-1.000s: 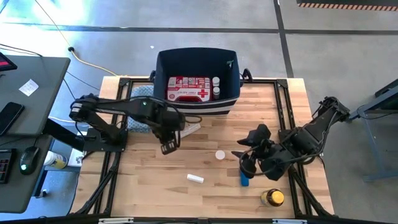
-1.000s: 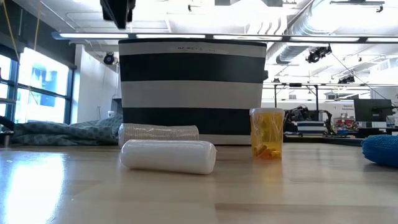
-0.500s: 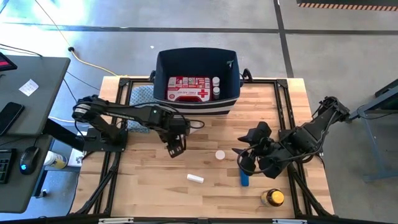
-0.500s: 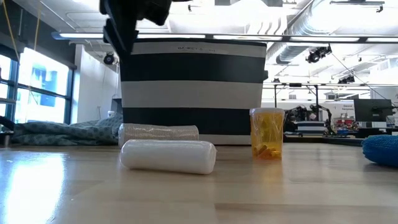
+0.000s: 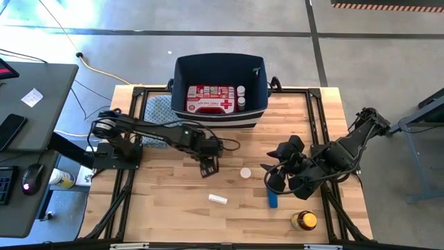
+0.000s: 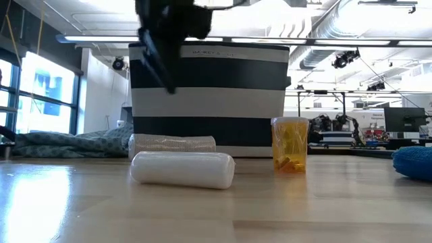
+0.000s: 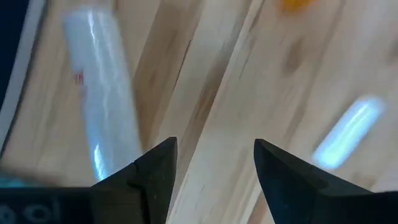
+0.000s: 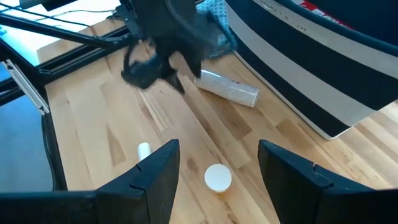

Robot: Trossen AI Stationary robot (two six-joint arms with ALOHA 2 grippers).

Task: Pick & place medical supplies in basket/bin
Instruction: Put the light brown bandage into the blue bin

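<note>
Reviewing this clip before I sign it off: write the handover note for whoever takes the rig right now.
Left gripper: open, empty, over mid-table just in front of the bin.
Right gripper: open, empty, hanging at the right side of the table next to the blue cylinder.
Done: red first-aid kit and small white bottles lie in the bin.
Left on the table: clear wrapped roll near the bin's front, white tube, small white round item, blue cylinder, and yellow-capped amber bottle at the front right.
</note>
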